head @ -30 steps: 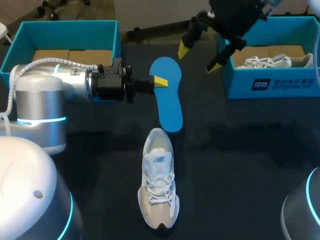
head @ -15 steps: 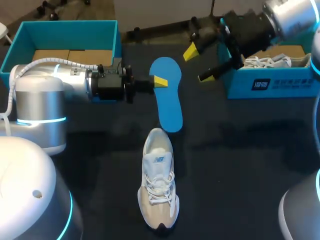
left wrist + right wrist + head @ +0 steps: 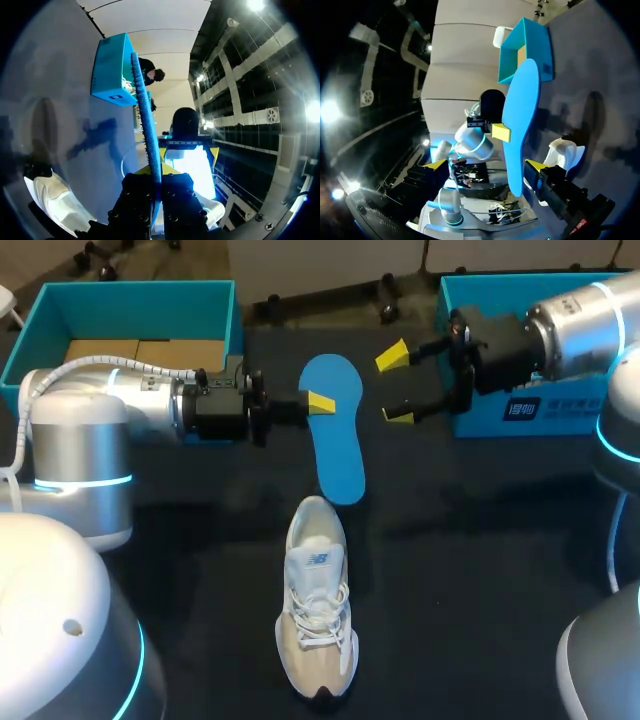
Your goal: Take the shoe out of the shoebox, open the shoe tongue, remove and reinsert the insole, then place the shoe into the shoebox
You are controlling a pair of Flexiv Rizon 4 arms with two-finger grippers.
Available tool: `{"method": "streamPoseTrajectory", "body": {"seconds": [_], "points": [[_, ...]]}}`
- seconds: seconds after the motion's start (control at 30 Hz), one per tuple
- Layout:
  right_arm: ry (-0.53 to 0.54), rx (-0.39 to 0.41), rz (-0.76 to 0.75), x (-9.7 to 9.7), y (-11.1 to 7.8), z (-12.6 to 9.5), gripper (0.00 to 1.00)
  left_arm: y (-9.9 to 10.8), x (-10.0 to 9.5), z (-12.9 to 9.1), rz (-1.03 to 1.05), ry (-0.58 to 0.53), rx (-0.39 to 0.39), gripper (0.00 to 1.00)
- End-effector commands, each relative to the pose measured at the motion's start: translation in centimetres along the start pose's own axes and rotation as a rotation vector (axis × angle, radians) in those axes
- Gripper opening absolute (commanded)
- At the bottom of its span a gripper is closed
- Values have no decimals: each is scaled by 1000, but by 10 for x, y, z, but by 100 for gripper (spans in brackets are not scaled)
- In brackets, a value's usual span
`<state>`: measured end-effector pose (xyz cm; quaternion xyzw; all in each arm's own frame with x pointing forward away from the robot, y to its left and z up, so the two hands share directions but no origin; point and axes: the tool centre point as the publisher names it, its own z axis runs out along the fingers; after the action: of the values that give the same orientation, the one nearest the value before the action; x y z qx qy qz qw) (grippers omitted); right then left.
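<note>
Insole, blue, is held over the table with its long axis running away from the robot, its near end close to the heel of the white shoe. Left gripper is clamped on its left edge toward the far end. Right gripper, fingers spread apart, faces the opposite edge from nearby, not touching.

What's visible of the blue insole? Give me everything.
The insole is bright blue, thin, foot-shaped, foam-like, out of the shoe. The left jaws pinch one long edge near its wide forefoot end; the left wrist view shows it edge-on between them. Broad face up, heel end towards the shoe's heel. The right jaws stand open beside it, not touching.
</note>
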<state>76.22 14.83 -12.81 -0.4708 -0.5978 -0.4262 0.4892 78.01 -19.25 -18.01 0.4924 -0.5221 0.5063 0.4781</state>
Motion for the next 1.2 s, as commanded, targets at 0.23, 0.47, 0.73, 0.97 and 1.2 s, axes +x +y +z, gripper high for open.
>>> {"method": "streamPoseTrajectory", "body": {"seconds": [0.23, 0.47, 0.73, 0.97, 1.2], "points": [[33, -2, -5, -7, 0, 4, 100, -4, 0, -8, 83, -6, 7, 0], [60, -6, -9, -9, -1, 4, 100, -6, 10, -10, 444, -41, 25, 0], [60, -6, -9, -9, -1, 4, 100, -16, 24, -11, 884, -110, 41, 0], [60, -6, -9, -9, -1, 4, 100, -15, 35, -12, 1277, -139, 77, 0], [60, -6, -9, -9, -1, 4, 100, -11, 44, -15, 1702, -152, 38, 0]]}}
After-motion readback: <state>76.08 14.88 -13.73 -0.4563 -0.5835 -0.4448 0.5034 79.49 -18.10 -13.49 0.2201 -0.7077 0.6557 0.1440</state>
